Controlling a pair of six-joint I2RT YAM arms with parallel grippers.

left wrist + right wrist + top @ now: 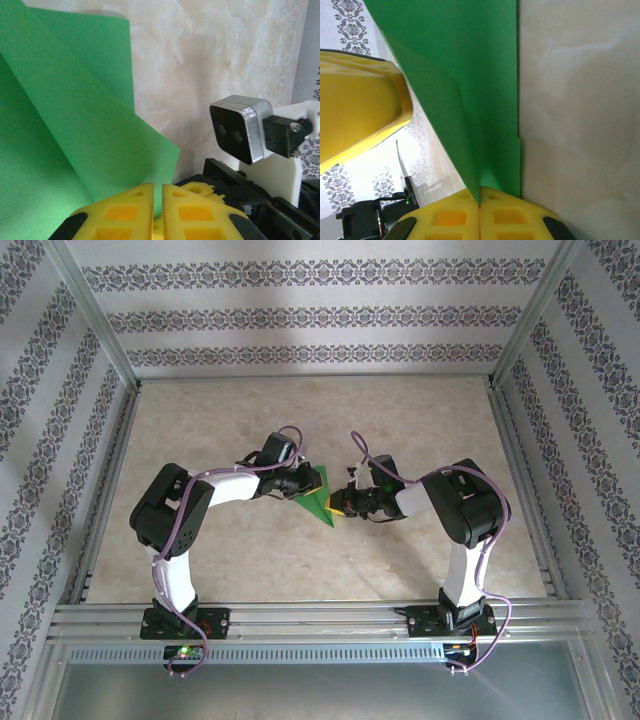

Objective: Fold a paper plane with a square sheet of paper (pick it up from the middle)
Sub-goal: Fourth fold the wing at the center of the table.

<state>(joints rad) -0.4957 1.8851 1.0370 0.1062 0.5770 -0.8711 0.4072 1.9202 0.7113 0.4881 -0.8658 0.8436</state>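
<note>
Marbled worktop (300,410) below, the left gripper (157,195) and the right gripper (480,197) each pinch the folded green paper (318,498) from opposite sides.

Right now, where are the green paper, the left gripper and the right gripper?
green paper (317,498), top external view, middle of the folded sheet.
left gripper (158,192), left wrist view, narrow gap between its yellow fingertips.
right gripper (480,196), right wrist view, seam between its closed yellow fingertips.

a pale beige marbled table (300,560) edged by aluminium rails (320,615) at its near side.
</note>
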